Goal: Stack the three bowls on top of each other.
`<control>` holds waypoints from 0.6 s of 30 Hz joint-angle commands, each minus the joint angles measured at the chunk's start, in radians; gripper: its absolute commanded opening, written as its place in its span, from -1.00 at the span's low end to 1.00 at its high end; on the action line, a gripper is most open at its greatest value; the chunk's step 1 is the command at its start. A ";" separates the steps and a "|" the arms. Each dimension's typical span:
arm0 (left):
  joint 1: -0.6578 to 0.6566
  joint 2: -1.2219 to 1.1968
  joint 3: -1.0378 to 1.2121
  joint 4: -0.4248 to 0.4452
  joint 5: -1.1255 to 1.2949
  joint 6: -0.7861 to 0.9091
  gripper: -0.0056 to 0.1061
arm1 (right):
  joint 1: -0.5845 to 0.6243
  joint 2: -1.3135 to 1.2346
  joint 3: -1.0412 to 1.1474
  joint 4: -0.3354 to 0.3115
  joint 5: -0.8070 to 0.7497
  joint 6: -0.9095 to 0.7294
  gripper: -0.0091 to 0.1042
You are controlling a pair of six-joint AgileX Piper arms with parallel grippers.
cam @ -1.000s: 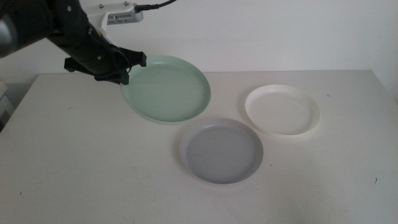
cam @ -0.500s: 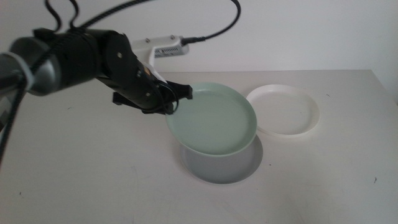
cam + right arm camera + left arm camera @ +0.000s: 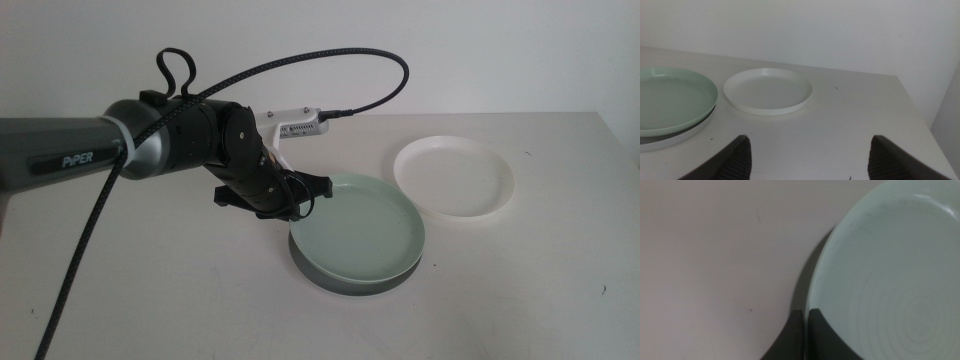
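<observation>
The pale mint green bowl [image 3: 362,230] lies on top of the grey bowl [image 3: 350,288], of which only the front rim shows. My left gripper [image 3: 300,196] reaches in from the left and is shut on the mint bowl's left rim. In the left wrist view the jaws pinch that rim [image 3: 812,311], with the left gripper [image 3: 805,330] at the bowl's [image 3: 890,280] edge. The white bowl [image 3: 455,178] sits alone at the back right. My right gripper [image 3: 810,160] is open and empty near the table's right side, facing the white bowl [image 3: 767,91], the mint bowl [image 3: 670,97] and the grey rim [image 3: 695,129].
The pale table [image 3: 150,290] carries only the bowls. The left arm's black cable [image 3: 330,62] loops above it. The table's right edge [image 3: 620,150] lies about a bowl's width from the white bowl.
The left gripper has carried the mint green bowl from the back left, rightward and down, until it sits over the grey bowl. The white bowl has not moved.
</observation>
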 commanded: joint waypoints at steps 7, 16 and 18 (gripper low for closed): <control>-0.009 -0.047 -0.023 -0.023 -0.040 0.007 -0.59 | -0.007 -0.028 -0.005 -0.011 -0.077 -0.008 0.21; -0.008 -0.130 -0.024 -0.022 -0.008 0.092 0.96 | -0.007 -0.028 -0.005 -0.011 -0.077 -0.008 0.21; -0.008 -0.183 -0.024 -0.022 0.008 0.147 0.98 | -0.007 -0.028 -0.005 -0.011 -0.077 -0.008 0.21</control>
